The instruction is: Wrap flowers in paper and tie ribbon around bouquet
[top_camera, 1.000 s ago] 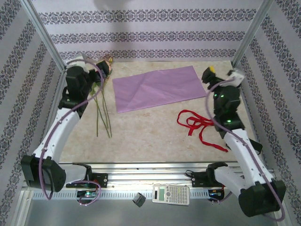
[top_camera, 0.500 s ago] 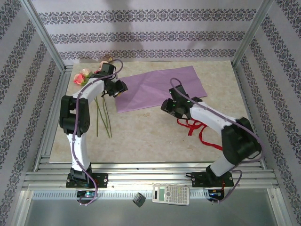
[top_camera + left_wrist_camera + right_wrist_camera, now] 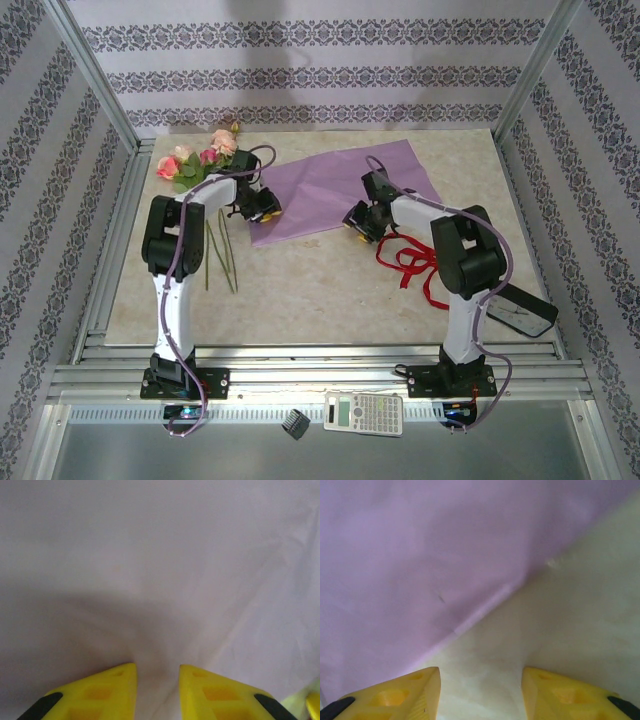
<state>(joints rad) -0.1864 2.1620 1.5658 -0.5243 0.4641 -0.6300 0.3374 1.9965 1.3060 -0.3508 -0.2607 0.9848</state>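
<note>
The lilac paper (image 3: 340, 188) lies flat at the back middle of the table. Pink, cream and magenta flowers (image 3: 198, 162) rest at the back left, their thin green stems (image 3: 218, 250) running toward me. A curly red ribbon (image 3: 415, 262) lies loose to the right of the paper. My left gripper (image 3: 262, 212) hovers at the paper's near left corner; in the left wrist view its yellow fingertips (image 3: 157, 667) stand slightly apart just over the paper (image 3: 160, 570). My right gripper (image 3: 358, 225) is at the paper's near edge, open (image 3: 481, 670) over bare table, the paper's edge (image 3: 420, 570) just ahead.
Metal frame posts and wallpapered walls close in the table on three sides. A rail (image 3: 320, 375) runs along the near edge, with a calculator (image 3: 363, 412) and a small black part (image 3: 295, 424) below it.
Both arms have swung inward and down from the table's sides. The left gripper moved from beside the flowers to the paper's left corner, the right one to its near edge.
</note>
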